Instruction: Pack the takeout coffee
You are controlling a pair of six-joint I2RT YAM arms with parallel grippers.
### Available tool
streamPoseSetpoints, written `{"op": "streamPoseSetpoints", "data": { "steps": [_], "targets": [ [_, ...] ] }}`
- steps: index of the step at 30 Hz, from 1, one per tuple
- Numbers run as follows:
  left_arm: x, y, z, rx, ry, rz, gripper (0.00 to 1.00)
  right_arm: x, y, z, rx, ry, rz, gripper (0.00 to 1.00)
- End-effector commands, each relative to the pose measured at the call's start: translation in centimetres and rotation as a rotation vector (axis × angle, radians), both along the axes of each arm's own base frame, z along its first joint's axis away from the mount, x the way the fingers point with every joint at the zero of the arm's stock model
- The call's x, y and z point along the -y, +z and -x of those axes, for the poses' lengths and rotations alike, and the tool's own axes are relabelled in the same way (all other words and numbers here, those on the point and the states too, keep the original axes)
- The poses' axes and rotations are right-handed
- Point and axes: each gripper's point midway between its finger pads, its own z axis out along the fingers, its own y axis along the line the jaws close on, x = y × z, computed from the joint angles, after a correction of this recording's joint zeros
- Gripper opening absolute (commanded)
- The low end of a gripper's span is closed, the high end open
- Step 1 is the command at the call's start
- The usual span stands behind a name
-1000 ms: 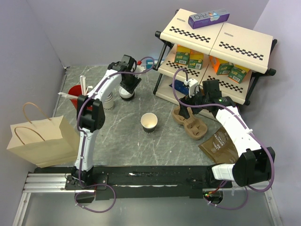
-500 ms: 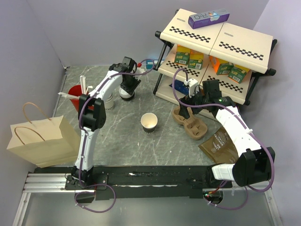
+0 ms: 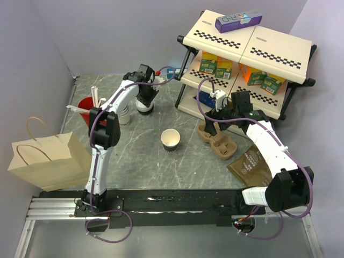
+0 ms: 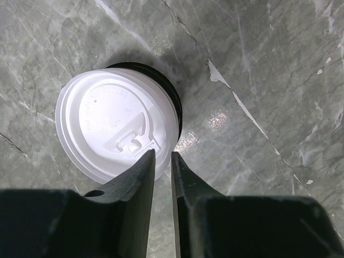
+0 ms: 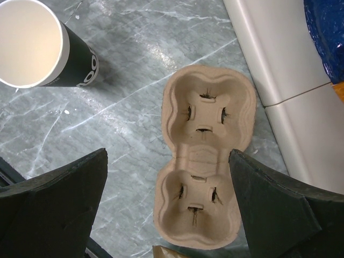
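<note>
A short stack of cup lids sits at the back of the table; in the left wrist view the white lids hide most of the black lid beneath them. My left gripper [image 3: 145,97] hovers over it, pointing down. Its jaws [image 4: 162,154] are drawn to a narrow slit with only table showing between them, and the left fingertip overlaps the top lid's near rim. My right gripper [image 3: 216,121] is wide open above a pulp cup carrier [image 5: 204,161] with two empty wells, and holds nothing.
An open dark cup [image 3: 170,139] with no lid stands mid-table. A paper bag with handles [image 3: 45,158] is at the left. A red cup with sticks [image 3: 86,106] and stacked cream cups [image 3: 123,114] sit beside the left arm. The shelf [image 3: 247,43] and a brown pouch [image 3: 251,166] are at the right.
The left gripper has moved down slightly over the lids and its jaws have narrowed. The right arm has not moved.
</note>
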Motion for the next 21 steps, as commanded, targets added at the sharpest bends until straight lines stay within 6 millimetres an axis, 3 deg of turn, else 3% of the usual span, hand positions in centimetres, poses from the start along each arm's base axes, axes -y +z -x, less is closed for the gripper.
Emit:
{"op": "streamPoseSetpoints", "data": {
  "steps": [1,14,21],
  "targets": [
    [0.7,1.3,-0.7,0.032,-0.016,0.035,0.23,-0.1,1.1,-0.8,0.035,0.007,-0.010,1.00],
    [0.7,1.7,-0.8,0.029,-0.020,0.039,0.05,-0.3,1.0,-1.0,0.027,0.008,-0.016,1.00],
    [0.3,4.1,-0.5,0.068,-0.040,0.027,0.01,-0.3,0.8,-1.2,0.022,0.008,-0.015,1.00]
  ]
}}
